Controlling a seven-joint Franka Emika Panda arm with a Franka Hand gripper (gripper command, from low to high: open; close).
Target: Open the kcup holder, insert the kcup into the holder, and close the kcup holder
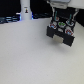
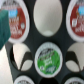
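The gripper hangs low over the black kcup holder, its jaws' spacing impossible to tell here. Directly beneath the wrist camera sits a green-topped kcup in a round pocket, red-labelled pods beside it, apparently lined up for seating. A white robot column stands well apart.

A pale, plain desk fills most of the exterior view. At its far edge, toward the exterior view's left, a tall white robot column stands upright with a narrow neck and a wider base. Behind it the background is dark, with blurred dark blue shapes lying low along the far left edge of the desk; what they are cannot be made out.
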